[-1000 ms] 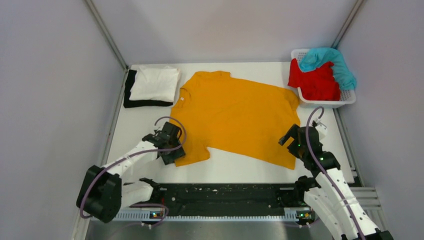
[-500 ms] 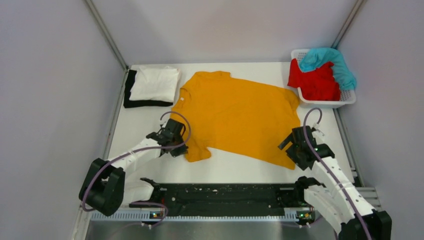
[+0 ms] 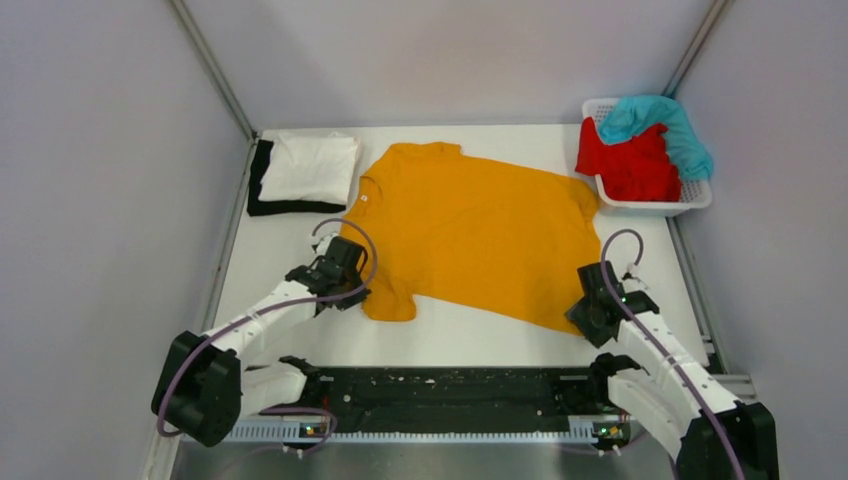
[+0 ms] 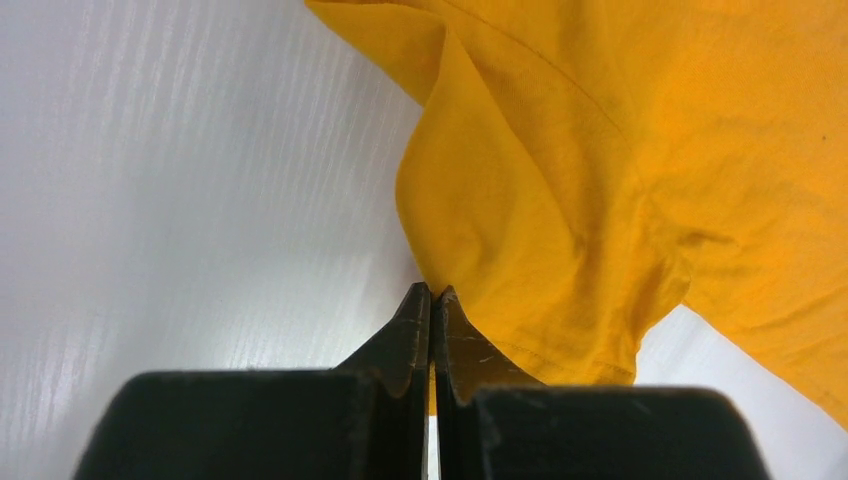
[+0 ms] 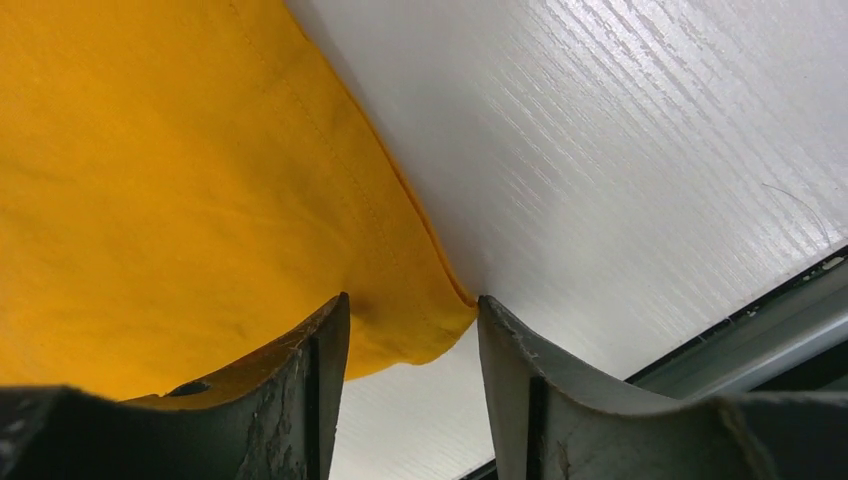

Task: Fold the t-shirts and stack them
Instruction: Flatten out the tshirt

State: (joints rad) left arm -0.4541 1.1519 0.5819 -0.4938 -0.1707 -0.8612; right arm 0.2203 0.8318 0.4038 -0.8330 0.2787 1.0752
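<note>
At the upper left of the overhead view a folded white shirt (image 3: 310,167) is seen lying on a folded black shirt (image 3: 257,180). Below them the left pincer (image 3: 350,293) is clenched tight, and in its wrist view a sliver of sleeve hem appears to be nipped between the tips, so the orange shirt (image 3: 470,230) is judged to be held there. That shirt is spread flat across the middle of the table (image 3: 470,335), collar toward the upper left. It is expected to handle as light, limp cloth that sags and creases wherever it is unsupported, so a hold at a hem or corner is thought best. At the lower right the right pincer (image 3: 592,315) is set about halfway open, its jaws standing either side of the shirt's bottom corner without pressing it, so nothing is gripped yet. At the upper right a red shirt (image 3: 630,165) and a teal shirt (image 3: 665,120) are heaped in a basket (image 3: 690,205).
</note>
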